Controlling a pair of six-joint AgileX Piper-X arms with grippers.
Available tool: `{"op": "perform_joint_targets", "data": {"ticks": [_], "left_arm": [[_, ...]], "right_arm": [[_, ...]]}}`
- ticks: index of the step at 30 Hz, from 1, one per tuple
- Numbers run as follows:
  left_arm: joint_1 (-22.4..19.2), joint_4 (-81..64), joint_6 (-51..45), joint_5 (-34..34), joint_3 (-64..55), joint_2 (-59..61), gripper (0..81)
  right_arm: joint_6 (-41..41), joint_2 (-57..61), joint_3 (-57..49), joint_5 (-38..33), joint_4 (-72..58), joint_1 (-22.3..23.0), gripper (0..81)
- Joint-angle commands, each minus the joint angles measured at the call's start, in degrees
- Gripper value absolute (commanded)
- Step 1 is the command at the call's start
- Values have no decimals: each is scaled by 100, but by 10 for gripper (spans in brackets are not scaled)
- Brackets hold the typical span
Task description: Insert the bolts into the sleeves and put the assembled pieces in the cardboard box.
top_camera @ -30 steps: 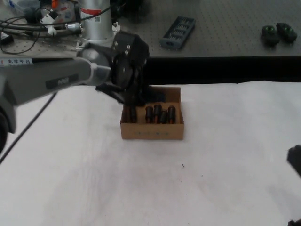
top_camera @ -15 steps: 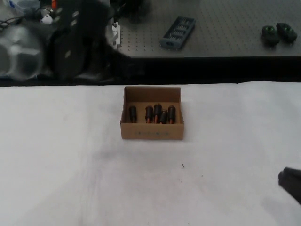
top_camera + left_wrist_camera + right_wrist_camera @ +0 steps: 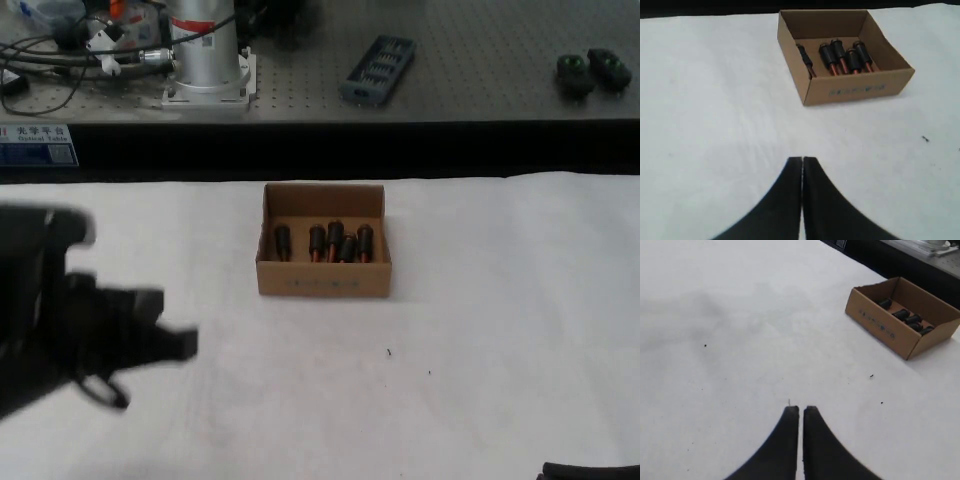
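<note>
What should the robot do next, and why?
Probably just park both arms: the left gripper and right gripper are shut, holding nothing, away from the cardboard box, where five assembled pieces lie together.

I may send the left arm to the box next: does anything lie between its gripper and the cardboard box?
Nothing visible does. White cloth runs from the shut left gripper to the cardboard box, whose open top shows the assembled pieces inside.

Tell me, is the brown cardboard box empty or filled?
Partly filled: the open brown cardboard box holds five black-headed orange pieces lying side by side.
</note>
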Motion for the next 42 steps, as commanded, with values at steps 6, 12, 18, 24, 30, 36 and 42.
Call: {"op": "perform_joint_targets", "data": {"ticks": [6,12,18,24,30,36,42], "left_arm": [[12,-128,-35,43,1130,-1755,6],[12,-121,-35,43,1752,-2335,6],[12,-55,-35,43,2221,-2350,6],[-34,586,-35,42,2280,-2932,6],[307,1369,-35,47,2280,-3722,6],[1117,1432,-35,47,2280,-4466,6],[1287,1432,-35,47,2280,-5159,6]], "right_arm": [[-42,-34,66,-35,-332,-28,37],[-42,-34,66,-35,-332,-28,37],[-42,-34,66,-35,-332,-28,37],[-42,-497,338,-35,-375,-274,37],[-42,-961,338,-18,422,-1459,37],[-42,-979,338,-18,614,-2663,37],[-42,-979,338,-18,614,-3892,37]]}}
